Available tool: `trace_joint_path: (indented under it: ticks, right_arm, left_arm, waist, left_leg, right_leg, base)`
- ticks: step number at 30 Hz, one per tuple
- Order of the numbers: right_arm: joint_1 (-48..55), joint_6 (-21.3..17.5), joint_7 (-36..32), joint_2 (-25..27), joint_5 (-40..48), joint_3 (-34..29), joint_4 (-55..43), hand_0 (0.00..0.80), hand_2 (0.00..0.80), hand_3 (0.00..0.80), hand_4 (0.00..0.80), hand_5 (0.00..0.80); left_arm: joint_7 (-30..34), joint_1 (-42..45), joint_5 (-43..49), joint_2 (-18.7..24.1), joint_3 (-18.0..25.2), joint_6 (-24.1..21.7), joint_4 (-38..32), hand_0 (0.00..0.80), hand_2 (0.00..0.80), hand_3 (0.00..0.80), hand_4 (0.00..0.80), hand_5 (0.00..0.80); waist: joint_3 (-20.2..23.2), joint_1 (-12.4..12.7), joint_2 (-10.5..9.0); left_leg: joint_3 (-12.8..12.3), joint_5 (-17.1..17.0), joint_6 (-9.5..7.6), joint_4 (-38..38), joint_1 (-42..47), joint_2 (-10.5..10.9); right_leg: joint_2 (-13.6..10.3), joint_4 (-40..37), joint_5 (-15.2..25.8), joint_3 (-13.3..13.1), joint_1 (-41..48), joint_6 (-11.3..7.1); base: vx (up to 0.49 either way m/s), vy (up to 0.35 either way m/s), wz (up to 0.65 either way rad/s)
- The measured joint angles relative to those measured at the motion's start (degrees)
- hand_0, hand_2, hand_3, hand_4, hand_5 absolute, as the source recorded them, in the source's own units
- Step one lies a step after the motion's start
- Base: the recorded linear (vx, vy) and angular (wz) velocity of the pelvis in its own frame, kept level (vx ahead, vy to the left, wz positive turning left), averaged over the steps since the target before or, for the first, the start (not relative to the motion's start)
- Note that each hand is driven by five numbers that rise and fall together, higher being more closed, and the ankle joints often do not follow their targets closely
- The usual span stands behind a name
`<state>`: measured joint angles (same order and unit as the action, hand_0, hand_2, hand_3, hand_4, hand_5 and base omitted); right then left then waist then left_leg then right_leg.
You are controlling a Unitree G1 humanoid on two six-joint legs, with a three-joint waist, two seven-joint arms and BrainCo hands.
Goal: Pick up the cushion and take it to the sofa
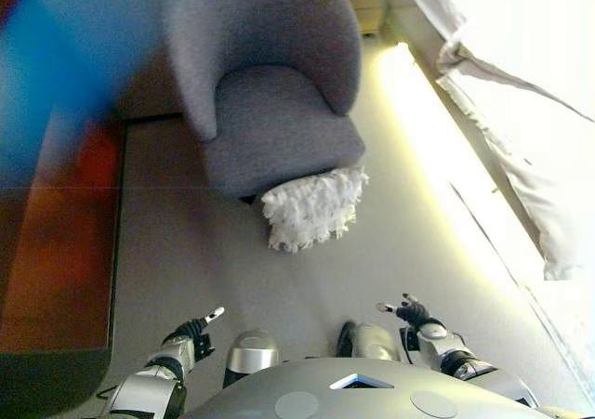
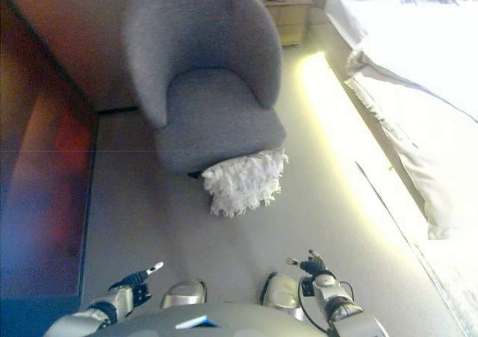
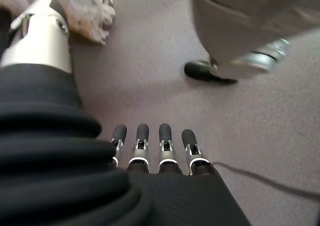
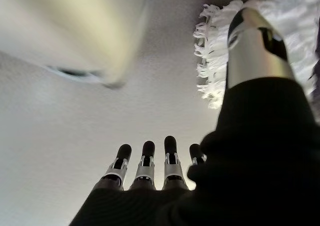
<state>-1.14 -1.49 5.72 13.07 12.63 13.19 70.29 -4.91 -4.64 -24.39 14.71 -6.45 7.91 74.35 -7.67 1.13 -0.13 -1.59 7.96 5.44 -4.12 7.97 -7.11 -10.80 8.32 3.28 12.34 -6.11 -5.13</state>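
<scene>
Silver-grey arms, dark ribbed wrist covers, silver dark-tipped fingers (image 3: 142,148); torso apparently grey.

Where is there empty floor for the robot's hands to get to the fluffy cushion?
Bare carpet stretches between the open left hand and right hand and the fringed white cushion. More lies between the cushion and the bed. It is crowded behind: the cushion leans against the grey armchair.
</scene>
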Motion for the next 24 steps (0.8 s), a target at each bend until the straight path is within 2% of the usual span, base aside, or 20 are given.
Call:
trace_joint_path:
  ticks: [1,2,3,5,7,9,10,12,14,15,16,17,19,20,22,23,24]
  right_arm:
    - [1.25,-0.01,-0.16,1.08,0.1,-1.18,0.41,0.0,0.0,0.0,0.0,0.0]
    - [2.17,-0.06,-0.29,2.06,0.09,-1.86,0.53,0.0,0.0,0.0,0.0,0.0]
    - [2.9,-0.57,-0.38,3.6,-0.05,-2.13,0.51,0.0,0.0,0.0,0.0,0.0]
    - [4.0,-1.74,-0.06,4.51,-1.19,-2.43,-0.18,0.0,0.0,0.0,0.0,0.0]
    - [3.98,-2.57,0.41,4.44,-2.53,-2.42,-0.39,0.0,0.0,0.0,0.0,0.0]
    - [3.41,-2.55,1.17,3.71,-2.99,-1.67,-0.36,0.0,0.0,0.0,0.0,0.0]
    - [3.05,-2.07,1.13,3.3,-2.93,-1.27,-0.31,0.0,0.0,0.0,0.0,0.0]
    - [1.47,-1.58,1.15,2.97,-2.98,-1.2,-0.17,0.0,0.0,0.0,0.0,0.0]
    - [0.68,-1.33,1.13,2.89,-3.12,-1.48,-0.12,0.0,0.0,0.0,0.0,0.0]
    - [0.98,-0.55,0.74,3.13,-3.15,-2.36,0.96,0.0,0.0,0.0,0.0,0.0]
    - [1.31,0.59,0.55,3.78,-2.93,-2.37,1.94,0.0,0.0,0.0,0.0,0.0]
    - [1.5,1.04,0.62,4.41,-2.55,-1.27,2.43,0.0,0.0,0.0,0.0,0.0]
    - [1.26,1.33,1.01,5.59,-0.83,-0.39,2.55,0.0,0.0,0.0,0.0,0.0]
    - [1.26,1.31,1.4,5.51,0.47,0.19,2.46,0.0,0.0,0.0,0.0,0.0]
    - [1.31,1.28,2.61,4.48,1.72,0.53,2.22,0.0,0.0,0.0,0.0,0.0]
    - [1.49,1.25,3.03,3.75,2.04,0.67,1.94,0.0,0.0,0.0,0.0,0.0]
    - [1.87,1.24,3.63,2.91,2.11,0.8,1.86,0.0,0.0,0.0,0.0,0.0]
  left_arm:
    - [0.45,-0.02,0.02,-1.55,-0.02,0.29,-0.07,0.0,0.0,0.0,0.0,0.0]
    - [0.74,0.34,0.07,-3.17,-0.02,0.36,-0.11,0.0,0.0,0.0,0.0,0.0]
    - [0.99,1.02,0.15,-4.56,0.0,0.58,-0.11,0.0,0.0,0.0,0.0,0.0]
    - [1.15,1.22,1.33,-4.74,0.49,1.03,-0.04,0.0,0.0,0.0,0.0,0.0]
    - [0.99,1.12,1.32,-4.6,0.56,1.35,-0.09,0.0,0.0,0.0,0.0,0.0]
    - [-0.23,1.12,1.15,-3.95,1.32,1.42,-0.13,0.0,0.0,0.0,0.0,0.0]
    - [-1.0,1.48,1.17,-3.28,1.72,1.23,-0.1,0.0,0.0,0.0,0.0,0.0]
    - [-1.69,3.5,1.26,-2.81,2.09,-0.95,0.84,0.0,0.0,0.0,0.0,0.0]
    - [-1.75,4.61,2.47,-2.84,1.96,-2.89,1.39,0.0,0.0,0.0,0.0,0.0]
    - [-2.0,3.71,3.58,-2.28,-0.04,-3.62,1.24,0.0,0.0,0.0,0.0,0.0]
    - [-2.15,3.6,3.63,-1.74,-1.6,-3.75,0.17,0.0,0.0,0.0,0.0,0.0]
    - [-2.34,3.67,3.63,-1.59,-3.13,-3.82,-0.6,0.0,0.0,0.0,0.0,0.0]
    - [-2.41,3.42,3.65,-1.81,-3.81,-4.44,-1.18,0.0,0.0,0.0,0.0,0.0]
    - [-2.45,3.34,3.6,-1.97,-3.81,-4.96,-1.39,0.0,0.0,0.0,0.0,0.0]
    - [-2.72,3.63,3.32,-2.29,-3.6,-4.95,-1.43,0.0,0.0,0.0,0.0,0.0]
    - [-3.09,3.84,3.23,-2.48,-3.57,-4.91,-1.43,0.0,0.0,0.0,0.0,0.0]
    - [-3.43,3.81,3.23,-2.53,-3.58,-4.88,-1.51,0.0,0.0,0.0,0.0,0.0]
  waist:
    - [-0.09,-0.43,0.8]
    - [-0.07,-0.51,1.14]
    - [-0.08,-0.94,1.95]
    - [0.1,-2.16,2.53]
    - [0.05,-2.21,2.51]
    - [-0.31,-2.02,0.9]
    - [-0.17,-1.81,-0.52]
    - [0.02,-1.59,-1.27]
    - [0.44,-0.65,-1.63]
    - [0.54,-0.17,-2.03]
    - [0.84,1.6,-3.01]
    - [1.59,2.3,-3.3]
    - [2.21,2.79,-2.45]
    - [2.44,2.81,-2.01]
    - [2.55,3.23,-1.28]
    - [2.49,3.09,-0.95]
    - [2.37,3.1,-0.81]
  left_leg:
    - [-0.04,-1.02,-1.09,-0.77,0.15,-0.26]
    - [-0.04,-1.23,-1.41,-1.68,0.09,0.78]
    - [-0.77,-1.23,-1.36,-2.41,0.05,0.91]
    - [1.05,-0.89,-0.85,-3.4,-0.42,0.46]
    - [3.24,0.34,0.91,-3.25,-1.11,0.28]
    - [4.09,0.69,1.02,-3.31,-1.53,0.86]
    - [4.55,1.02,0.74,-2.59,-1.04,1.02]
    - [4.51,0.63,1.18,-2.96,-1.14,0.39]
    - [4.21,-1.17,1.77,-9.46,-5.13,-0.19]
    - [4.1,-2.99,2.17,-14.39,-8.61,-0.43]
    - [3.43,-5.43,-0.46,-14.87,-9.9,0.04]
    - [3.16,-5.46,-0.73,-13.39,-10.2,0.35]
    - [1.68,-6.54,-1.84,-8.1,-11.3,-0.35]
    - [0.68,-6.72,-1.97,-3.94,-11.8,-1.39]
    - [0.35,-6.94,-2.27,1.66,-11.61,-3.16]
    - [0.14,-9.23,-0.85,2.95,-11.49,-3.5]
    - [0.01,-10.92,1.45,3.45,-11.2,-3.06]
  right_leg:
    - [0.31,-0.18,-0.67,1.07,1.43,0.55]
    - [0.06,1.33,-2.03,1.06,1.56,0.65]
    - [-0.15,3.81,-4.02,1.03,1.5,0.7]
    - [-0.27,9.12,-8.46,-0.47,0.64,0.51]
    - [-0.33,14.75,-12.49,-1.31,-1.6,0.62]
    - [-1.13,20.18,-16.32,-3.1,-3.17,0.77]
    - [-1.83,22.75,-17.9,-3.82,-4.55,1.08]
    - [-1.06,24.41,-19.78,-4.0,-4.96,1.82]
    - [0.24,21.74,-19.33,-3.11,-3.24,2.45]
    - [0.77,18.23,-18.06,-2.49,-1.01,3.25]
    - [0.39,15.09,-16.48,-1.61,0.56,3.58]
    - [0.1,12.53,-15.25,0.15,1.99,3.69]
    - [0.59,9.84,-13.97,3.63,2.53,3.83]
    - [1.14,9.31,-13.84,4.69,1.97,3.62]
    - [1.66,9.17,-13.65,4.89,0.65,3.18]
    - [1.68,9.19,-13.43,4.64,0.32,2.57]
    - [1.49,9.16,-13.39,3.19,-0.27,1.69]
  base:
    - [0.546,-0.34,0.44]
    - [0.5,-0.336,0.3]
    - [0.512,-0.383,0.34]
    - [0.489,-0.431,0.58]
    - [0.432,-0.427,0.64]
    - [0.387,-0.362,0.65]
    - [0.348,-0.338,0.38]
    - [0.319,-0.342,0.16]
    - [0.255,-0.237,0.47]
    - [0.187,-0.119,0.66]
    - [0.132,-0.076,0.6]
    - [0.068,-0.035,0.56]
    - [0.062,0.059,0.64]
    - [0.095,0.142,0.49]
    - [0.09,0.192,0.3]
    - [0.093,0.215,0.21]
    - [0.131,0.233,0.09]
